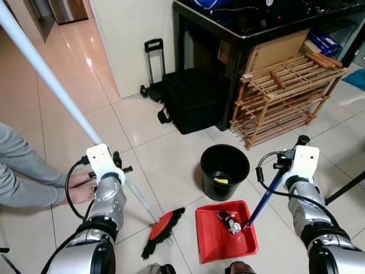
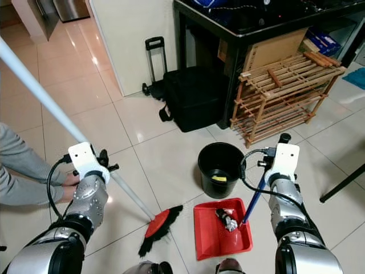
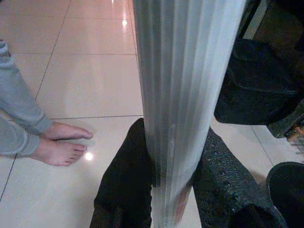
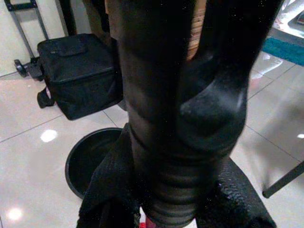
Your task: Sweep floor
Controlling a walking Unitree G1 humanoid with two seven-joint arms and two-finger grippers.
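Observation:
My left gripper point(image 1: 117, 162) is shut on the broom's long white pole point(image 1: 51, 80); the pole point(image 3: 180, 95) runs between the black fingers point(image 3: 223, 185). The red broom head point(image 1: 162, 227) with black bristles rests on the tile just left of the red dustpan point(image 1: 225, 237). Crumpled rubbish point(image 1: 230, 222) lies in the pan. My right gripper point(image 1: 282, 165) is shut on the dustpan's blue-and-black handle point(image 1: 262, 200), whose black grip point(image 4: 166, 118) sits between the fingers. A black bucket point(image 1: 224, 170) stands just behind the pan with a yellow scrap inside.
A person's bare feet point(image 1: 81, 188) and grey-clad legs point(image 1: 23, 171) are at the left, close to the broom pole. A black bag point(image 1: 194, 100) with a trolley handle, a wooden rack point(image 1: 285, 97) and a dark table point(image 1: 251, 28) stand behind. A dark tripod leg point(image 1: 345, 188) crosses at right.

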